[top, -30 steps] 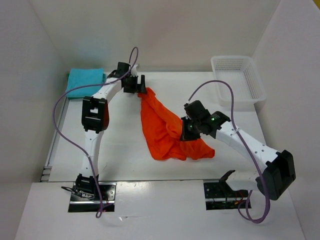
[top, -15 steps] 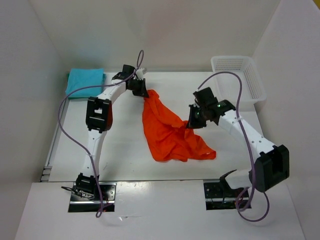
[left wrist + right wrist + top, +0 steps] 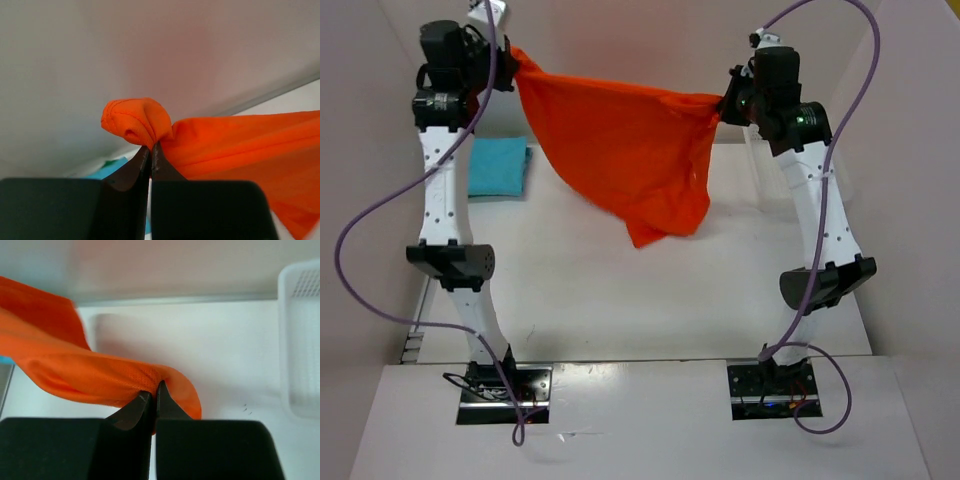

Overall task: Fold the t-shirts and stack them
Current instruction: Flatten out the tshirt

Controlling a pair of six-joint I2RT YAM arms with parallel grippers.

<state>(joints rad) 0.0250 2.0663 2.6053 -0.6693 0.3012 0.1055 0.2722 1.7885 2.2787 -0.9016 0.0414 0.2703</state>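
The orange-red t-shirt [image 3: 620, 150] hangs stretched in the air between both raised arms, its lower tip dangling above the table. My left gripper [image 3: 512, 62] is shut on its left corner; a bunched fold of the cloth [image 3: 137, 122] pokes past the fingertips [image 3: 159, 159]. My right gripper [image 3: 722, 102] is shut on the right corner, where cloth [image 3: 100, 375] wraps round the fingertips [image 3: 165, 400]. A folded turquoise-blue t-shirt [image 3: 498, 167] lies at the table's back left. The dark green one is mostly out of view.
The white mesh basket [image 3: 300, 345] stands at the back right, mostly hidden behind the right arm in the top view. White walls close in the table at the back and both sides.
Both arms have risen high up. The orange-red t-shirt, which lay crumpled on the table, now hangs spread between them. The left gripper closed on its corner.
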